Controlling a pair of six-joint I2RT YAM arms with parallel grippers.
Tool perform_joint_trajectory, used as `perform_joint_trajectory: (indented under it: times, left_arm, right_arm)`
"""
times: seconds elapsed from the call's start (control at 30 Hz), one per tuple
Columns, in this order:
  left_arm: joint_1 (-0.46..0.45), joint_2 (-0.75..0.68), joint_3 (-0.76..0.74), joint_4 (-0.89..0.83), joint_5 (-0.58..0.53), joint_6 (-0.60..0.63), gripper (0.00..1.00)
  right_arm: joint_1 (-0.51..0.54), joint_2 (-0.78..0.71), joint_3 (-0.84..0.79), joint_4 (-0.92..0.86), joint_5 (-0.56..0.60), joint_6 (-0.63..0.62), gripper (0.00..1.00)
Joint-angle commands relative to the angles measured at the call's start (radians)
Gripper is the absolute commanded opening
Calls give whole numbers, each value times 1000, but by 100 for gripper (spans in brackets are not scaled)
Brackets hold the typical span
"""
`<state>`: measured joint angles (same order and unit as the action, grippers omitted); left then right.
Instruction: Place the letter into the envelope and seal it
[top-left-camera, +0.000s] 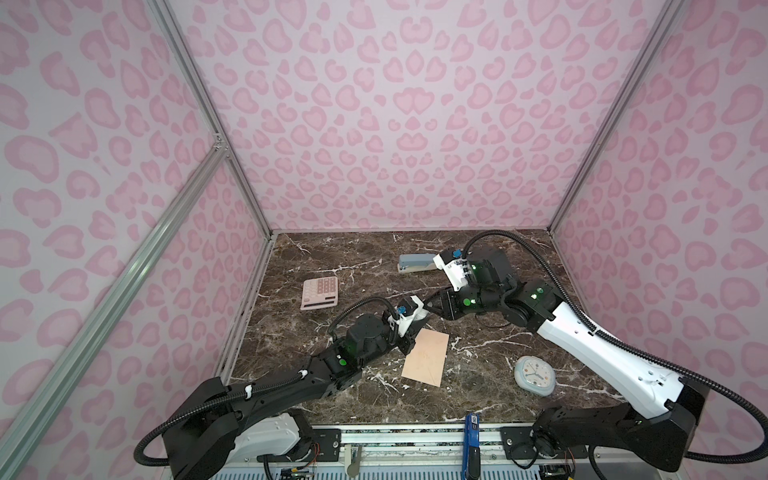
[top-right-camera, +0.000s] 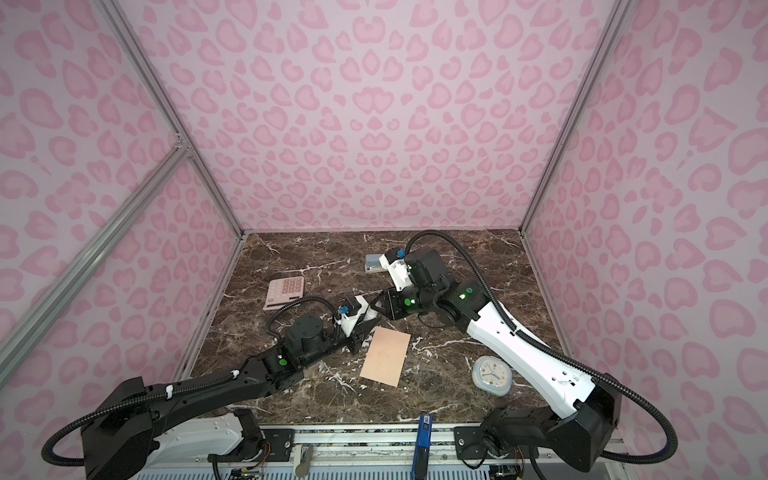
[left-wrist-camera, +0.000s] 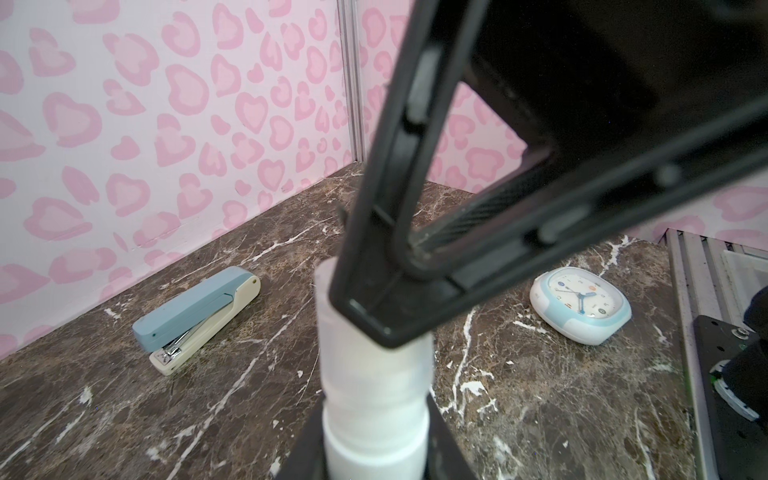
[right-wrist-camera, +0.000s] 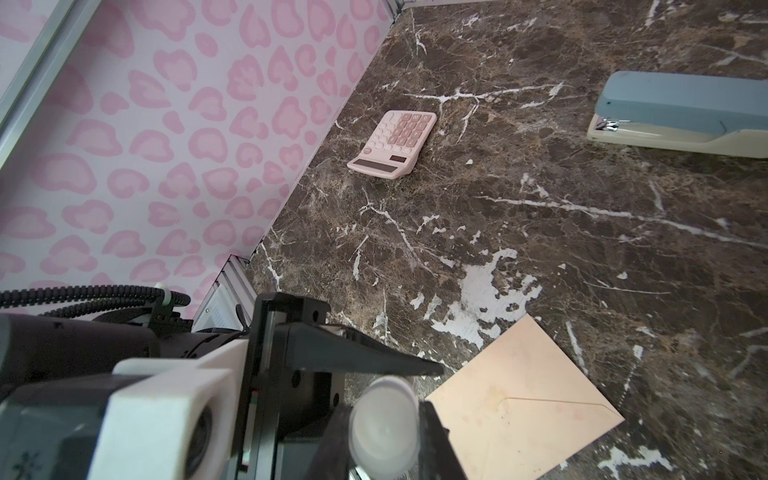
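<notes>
Closest to lens: white tube (left-wrist-camera: 374, 374), left gripper (left-wrist-camera: 374, 419) clamped on near end, right gripper (right-wrist-camera: 384, 415) pinching other end. On marble table (top-left-camera: 332, 257): pink calculator (top-left-camera: 319, 293) left, peach envelope (top-left-camera: 426, 357) flat mid-table just beside grippers, flap down, blue-cream stapler (top-left-camera: 415, 262) at back, pale-blue clock (top-left-camera: 535, 375) right.

Nothing here reads clearly from where I stand. The keys on the calculator (right-wrist-camera: 392, 143) carry marks too small to make out, and the dial of the clock (left-wrist-camera: 582, 303) is too blurred.
</notes>
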<state>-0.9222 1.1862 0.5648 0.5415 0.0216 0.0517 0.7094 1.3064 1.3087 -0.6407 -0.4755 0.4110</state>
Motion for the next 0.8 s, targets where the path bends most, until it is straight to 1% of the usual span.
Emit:
perform_joint_trajectory:
  times: [0.0,0.4,0.63,0.77]
  left_arm:
    - [-3,-4,18,82,21,4,4]
    - [-3,-5,22,84,9,2,4]
    - [-3,-6,27,86,6,5,4]
    - [-3,-13,17,108,-7,1,4]
  right_arm:
    - [9,2,-5,16,14,2,22]
    - [50,17,12,-24,78,-25,22]
    - [61,25,12,-18,81,-20,21]
    - [84,37,2,-9,92,-12,20]
